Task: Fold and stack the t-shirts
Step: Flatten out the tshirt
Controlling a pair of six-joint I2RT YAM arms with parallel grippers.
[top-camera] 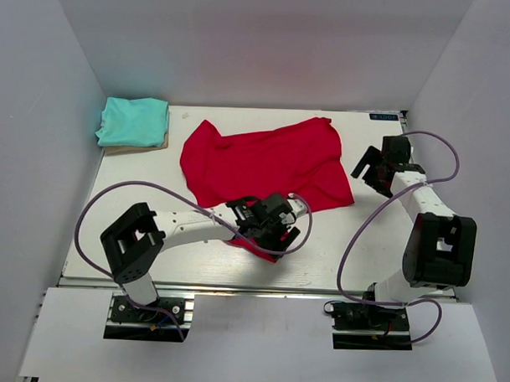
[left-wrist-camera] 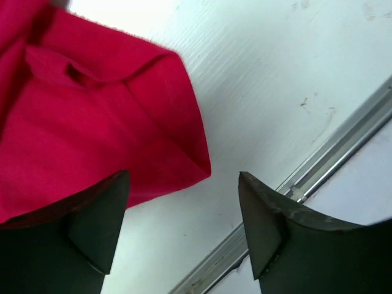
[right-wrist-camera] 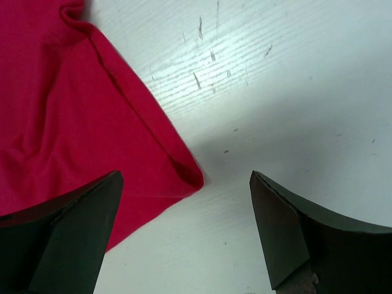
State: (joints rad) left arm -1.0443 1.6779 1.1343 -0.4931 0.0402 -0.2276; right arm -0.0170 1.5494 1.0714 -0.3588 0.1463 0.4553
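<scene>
**Red shirt spread out, both grippers released over its near corners**

The top view takes in the whole surface [top-camera: 362, 245]. The red t-shirt [top-camera: 264, 162] lies unfolded and rumpled across the middle. The teal t-shirt [top-camera: 133, 121] sits well apart in the far left corner as a neat rectangle, with a tan edge [top-camera: 137, 147] showing beneath it. The left gripper [top-camera: 280, 230] is over the red shirt's near edge. The right gripper [top-camera: 371, 172] hangs just beside the shirt's right edge. From above, neither gripper's jaw gap is easy to read.

The wrist views show this clearly. In the left wrist view, the left gripper [left-wrist-camera: 184, 177] has its jaws spread and holds nothing. A folded-over corner of the red t-shirt [left-wrist-camera: 92, 122] reaches under one finger [left-wrist-camera: 98, 220], and a metal rail [left-wrist-camera: 318, 165] runs along the surface's edge. In the right wrist view, the right gripper [right-wrist-camera: 184, 177] is likewise spread wide and empty. A hemmed corner of the red t-shirt [right-wrist-camera: 67, 122] lies flat below it on the scuffed white surface [right-wrist-camera: 275, 92]. The teal shirt appears in neither wrist view.
</scene>
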